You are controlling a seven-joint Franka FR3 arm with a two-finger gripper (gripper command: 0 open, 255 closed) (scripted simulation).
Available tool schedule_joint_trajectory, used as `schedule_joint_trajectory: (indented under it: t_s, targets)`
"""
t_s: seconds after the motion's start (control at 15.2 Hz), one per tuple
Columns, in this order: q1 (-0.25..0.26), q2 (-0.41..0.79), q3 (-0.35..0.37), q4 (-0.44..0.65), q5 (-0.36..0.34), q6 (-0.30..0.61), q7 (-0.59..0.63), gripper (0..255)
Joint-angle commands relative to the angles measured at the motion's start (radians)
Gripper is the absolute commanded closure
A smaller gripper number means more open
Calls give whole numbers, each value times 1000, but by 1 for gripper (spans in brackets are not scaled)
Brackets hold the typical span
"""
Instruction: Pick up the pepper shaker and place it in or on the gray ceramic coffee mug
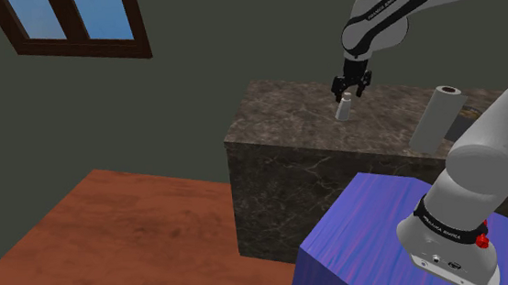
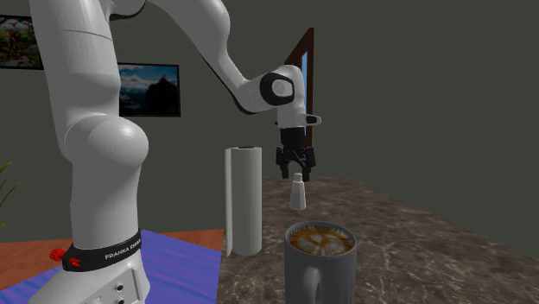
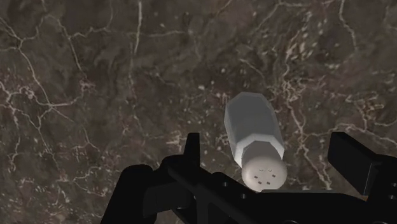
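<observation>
A pale grey-white pepper shaker (image 1: 343,109) (image 2: 298,192) (image 3: 256,137) stands upright on the dark marble counter (image 1: 380,124). My black gripper (image 1: 350,89) (image 2: 295,172) (image 3: 267,162) hovers just above its top, open, fingers apart and not touching it. In the wrist view the shaker's holed cap sits between the two fingers (image 3: 193,147). The gray mug (image 2: 320,257), filled with brown coffee, stands at the counter's near side in the second exterior view, well in front of the shaker.
A white paper towel roll (image 1: 435,117) (image 2: 244,200) stands upright on the counter near the stand. The blue stand top (image 1: 369,230) lies beside the counter. A wooden floor (image 1: 111,230) lies below.
</observation>
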Motion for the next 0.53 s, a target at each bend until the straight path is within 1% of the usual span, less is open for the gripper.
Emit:
schedule_joint_trajectory:
  t_s: [0.0,0.07,0.46]
  targets:
    - [0,0,0,0,0,0,0,0]
    - [0,0,0,0,0,0,0,255]
    - [0,0,0,0,0,0,0,255]
